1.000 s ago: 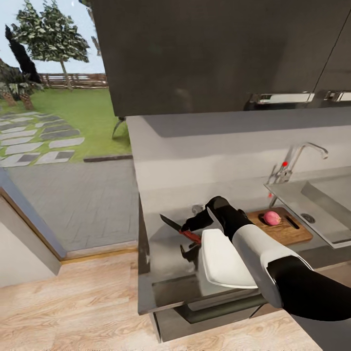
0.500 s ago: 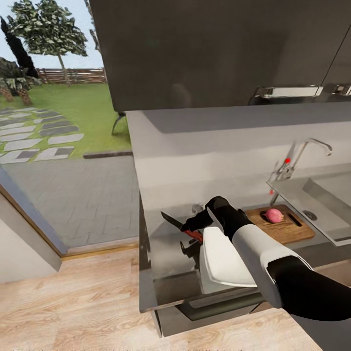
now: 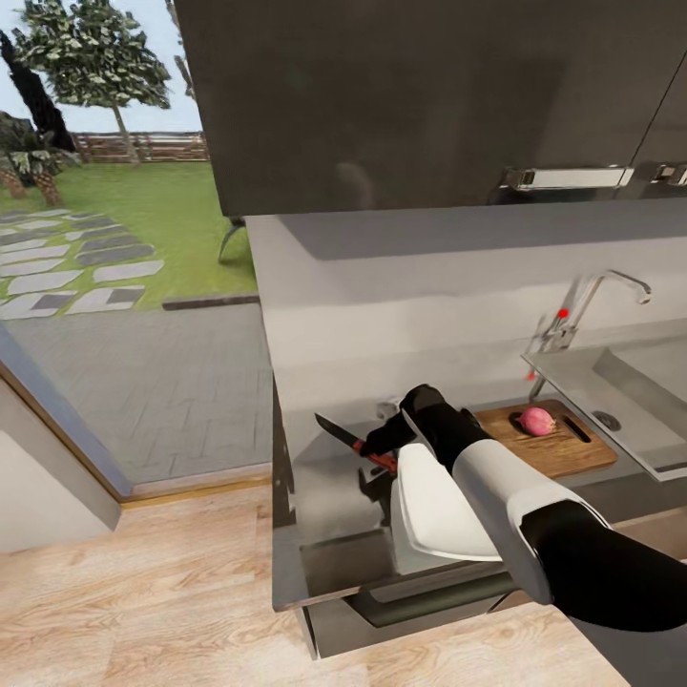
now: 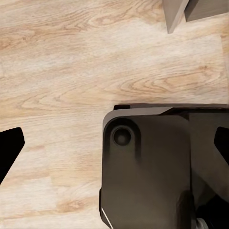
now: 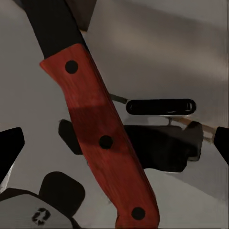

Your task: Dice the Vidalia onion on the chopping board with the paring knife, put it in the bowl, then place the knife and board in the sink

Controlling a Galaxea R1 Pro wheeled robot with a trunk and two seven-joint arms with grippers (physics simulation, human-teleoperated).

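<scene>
Head view: your right arm reaches forward over the grey counter (image 3: 334,496). The right tool (image 3: 374,452) sits at the red handle of the paring knife (image 3: 345,438), whose dark blade points away toward the window side. You cannot tell from here whether the fingers grip the handle. The white bowl (image 3: 434,506) lies on the counter just beside the knife, partly covered by your forearm. Further along the counter, the chopping board (image 3: 549,441) lies flat with the pink-red onion (image 3: 537,421) resting on it, next to the board's slot handle. The sink (image 3: 620,396) adjoins the board's far end, with the chrome tap (image 3: 592,305) and its red knob behind it. Dark glossy cabinets (image 3: 401,95) hang above. A garden shows through the window at the left.

Left wrist view: the camera faces the pale wood floor (image 4: 71,71) and a dark part of the robot's own body (image 4: 148,167). The two black fingertips (image 4: 9,145) of the left tool (image 4: 117,148) stand at opposite edges of the picture, spread wide with nothing between them.

Right wrist view: the red riveted handle of the paring knife (image 5: 102,138) crosses the picture diagonally above the grey counter (image 5: 167,57). The right tool's black fingertips (image 5: 9,148) stand far apart at either edge, not touching the handle; the tool is spread wide.
</scene>
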